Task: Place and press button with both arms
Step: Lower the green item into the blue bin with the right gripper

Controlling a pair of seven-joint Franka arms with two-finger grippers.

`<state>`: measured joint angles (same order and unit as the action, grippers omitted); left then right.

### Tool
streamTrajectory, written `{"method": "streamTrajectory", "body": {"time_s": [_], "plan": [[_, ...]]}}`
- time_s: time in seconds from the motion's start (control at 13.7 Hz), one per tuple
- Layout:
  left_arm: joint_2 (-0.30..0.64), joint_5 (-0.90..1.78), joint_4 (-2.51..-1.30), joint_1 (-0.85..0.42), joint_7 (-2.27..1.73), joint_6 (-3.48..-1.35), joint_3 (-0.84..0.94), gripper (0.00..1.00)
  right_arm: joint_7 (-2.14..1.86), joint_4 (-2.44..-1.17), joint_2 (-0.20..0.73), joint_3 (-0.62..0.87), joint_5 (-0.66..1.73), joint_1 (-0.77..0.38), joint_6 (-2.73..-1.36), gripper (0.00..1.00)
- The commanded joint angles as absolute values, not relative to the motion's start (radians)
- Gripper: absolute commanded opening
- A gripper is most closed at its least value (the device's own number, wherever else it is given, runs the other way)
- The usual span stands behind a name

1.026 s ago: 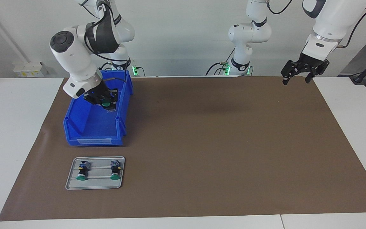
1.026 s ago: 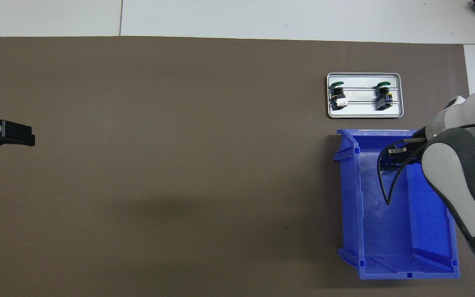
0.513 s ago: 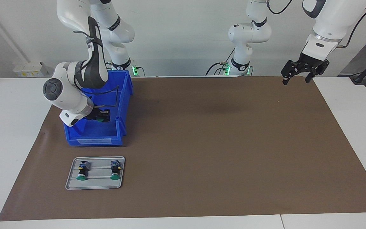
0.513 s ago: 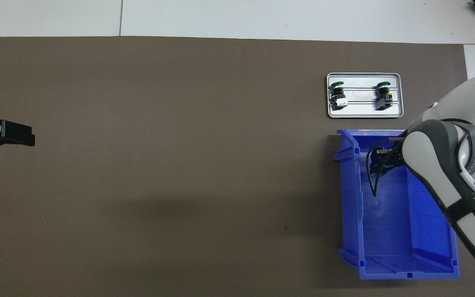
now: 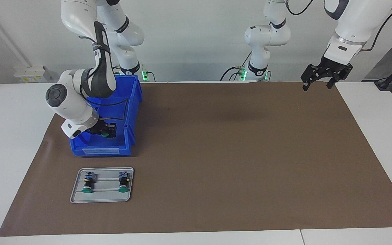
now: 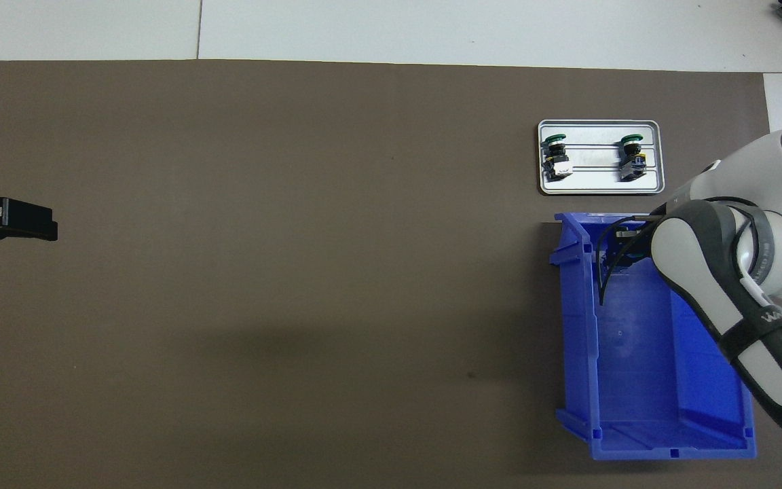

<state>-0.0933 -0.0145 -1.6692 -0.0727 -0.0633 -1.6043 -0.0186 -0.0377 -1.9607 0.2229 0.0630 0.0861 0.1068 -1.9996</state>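
A green-capped button (image 5: 105, 135) is held in my right gripper (image 5: 106, 132), which is shut on it. The gripper hangs low over the blue bin (image 5: 100, 151), at the bin's end farthest from the robots. In the overhead view the right arm hides most of that gripper (image 6: 618, 246), and the held button is hidden there. Two more buttons (image 5: 87, 185) (image 5: 124, 183) lie on a grey metal tray (image 5: 77, 199), farther from the robots than the bin. My left gripper (image 5: 317, 86) waits open and holds nothing, raised over the mat's edge at the left arm's end.
The blue bin (image 6: 635, 380) and the tray (image 6: 601, 191) with its two buttons (image 6: 555, 155) (image 6: 630, 156) sit at the right arm's end of the brown mat (image 5: 233, 153). The left gripper (image 6: 24, 224) shows at the overhead view's edge.
My right gripper has carried the button down and along the bin toward the tray. The right arm has folded lower. The left arm has not moved.
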Motion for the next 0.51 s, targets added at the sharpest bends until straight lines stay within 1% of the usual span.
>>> {"method": "streamTrajectory", "body": {"time_s": [0.0, 0.07, 0.15, 0.29, 0.37, 0.44], "plan": [[-0.1, -0.032, -1.677, -0.069, -0.061, -1.595, -0.017, 1.0, -0.012, -1.98, 0.212, 0.071, 0.034, 0.118, -2.029, 0.0], [-0.1, -0.032, -1.677, -0.069, -0.061, -1.595, -0.017, 1.0, -0.012, -1.98, 0.21, 0.071, 0.02, 0.118, -2.029, 0.03], [-0.1, -0.032, -1.677, -0.069, -0.061, -1.595, -0.017, 1.0, -0.012, -1.98, 0.207, 0.071, 0.003, 0.118, -2.029, 0.29], [-0.1, -0.032, -1.677, -0.069, -0.061, -1.595, -0.015, 1.0, -0.011, -1.98, 0.195, 0.072, -0.008, 0.117, -2.025, 0.51], [-0.1, -0.032, -1.677, -0.069, -0.061, -1.595, -0.015, 1.0, -0.011, -1.979, 0.19, 0.072, -0.008, 0.117, -2.023, 0.59], [-0.1, -0.032, -1.677, -0.069, -0.061, -1.595, -0.015, 1.0, -0.011, -1.979, 0.19, 0.071, -0.008, 0.117, -2.023, 0.62]]}}
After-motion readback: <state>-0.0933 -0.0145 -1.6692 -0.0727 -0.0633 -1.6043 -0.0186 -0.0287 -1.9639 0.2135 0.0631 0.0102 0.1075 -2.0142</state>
